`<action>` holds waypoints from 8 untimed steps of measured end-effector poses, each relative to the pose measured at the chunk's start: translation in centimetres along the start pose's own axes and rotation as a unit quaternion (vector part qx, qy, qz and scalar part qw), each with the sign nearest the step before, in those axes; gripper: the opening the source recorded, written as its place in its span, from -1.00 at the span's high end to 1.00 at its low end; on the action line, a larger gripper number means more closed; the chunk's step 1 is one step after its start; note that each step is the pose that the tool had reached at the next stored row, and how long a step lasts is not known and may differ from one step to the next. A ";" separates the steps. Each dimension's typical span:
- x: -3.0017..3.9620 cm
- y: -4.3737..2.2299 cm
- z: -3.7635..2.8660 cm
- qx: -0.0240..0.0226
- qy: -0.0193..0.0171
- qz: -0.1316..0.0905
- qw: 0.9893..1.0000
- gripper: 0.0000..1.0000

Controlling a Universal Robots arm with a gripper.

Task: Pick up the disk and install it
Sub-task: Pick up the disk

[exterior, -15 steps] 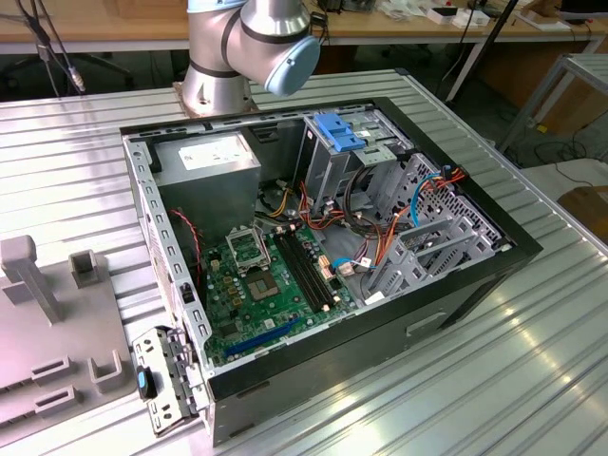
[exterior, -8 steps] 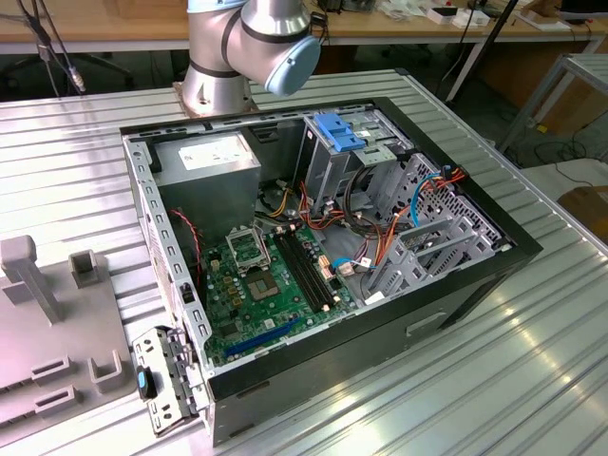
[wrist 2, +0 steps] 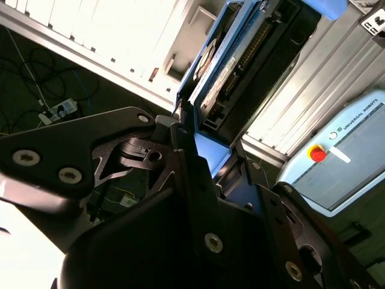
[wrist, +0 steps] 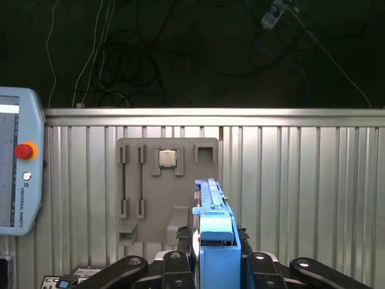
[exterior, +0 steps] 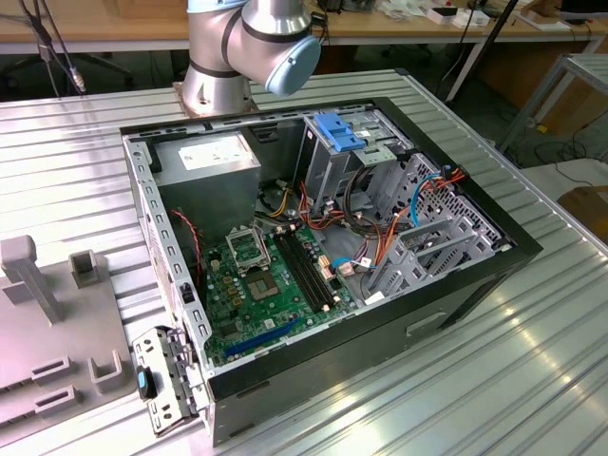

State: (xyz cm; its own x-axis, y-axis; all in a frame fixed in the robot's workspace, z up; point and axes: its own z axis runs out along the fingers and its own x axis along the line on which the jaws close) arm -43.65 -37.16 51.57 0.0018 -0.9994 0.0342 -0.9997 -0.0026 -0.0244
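In both wrist views my gripper (wrist: 215,256) is shut on the disk (wrist: 212,208). The disk is seen edge-on, a thin grey slab with blue plastic rails, sticking out from between the black fingers (wrist: 180,253). In the second wrist view the disk (wrist 2: 231,72) shows its connector end and blue side rails, with the gripper (wrist 2: 207,162) clamped at its near end. It hangs in the air above the ribbed metal table (wrist: 301,180), well away from the open computer case (exterior: 323,247).
The case lies open with a blue-topped drive cage (exterior: 340,133), a power-supply box (exterior: 209,157), a motherboard (exterior: 256,285) and cables. A grey fixture plate (wrist: 168,186) holds a processor chip (wrist: 168,158). A teach pendant (wrist: 18,168) lies on the table. The arm's base (exterior: 242,47) stands behind the case.
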 end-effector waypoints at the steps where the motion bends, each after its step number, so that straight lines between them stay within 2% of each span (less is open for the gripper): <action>1: 0.00 -0.04 0.00 0.000 0.000 0.000 1.000 0.25; 8: 0.02 -0.38 0.01 0.000 0.000 0.000 1.000 0.25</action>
State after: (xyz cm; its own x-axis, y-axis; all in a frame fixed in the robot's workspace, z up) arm -43.27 -37.18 51.57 0.0018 -0.9994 0.0342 -0.9997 -0.0026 -0.0244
